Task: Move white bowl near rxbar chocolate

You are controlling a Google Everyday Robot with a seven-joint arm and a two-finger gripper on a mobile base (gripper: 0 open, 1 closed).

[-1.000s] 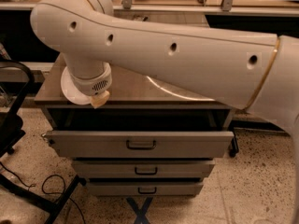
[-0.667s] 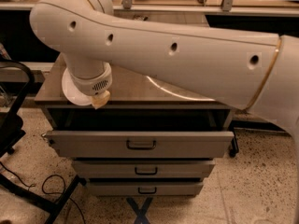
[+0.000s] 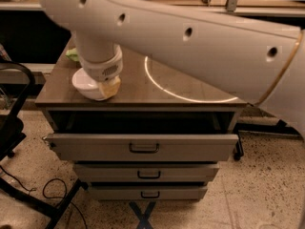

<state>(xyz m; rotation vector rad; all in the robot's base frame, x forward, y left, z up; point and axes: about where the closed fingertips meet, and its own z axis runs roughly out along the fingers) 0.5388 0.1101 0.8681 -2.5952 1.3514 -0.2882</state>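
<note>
Gripper (image 3: pixel 106 87) down on the bowl (image 3: pixel 86 86) at the bench's (image 3: pixel 157 92) front-left corner.
The fingers are closed on the rim, holding the bowl. A green bag (image 3: pixel 72 55) lies just behind the bowl, and the arm (image 3: pixel 190 42) covers any sign of the rxbar. The step is best done by securing the rim, lifting only slightly and carrying the bowl level. It should stay away from the front edge over the open drawer (image 3: pixel 143 147) and be set down beside the bar, not on it.
</note>
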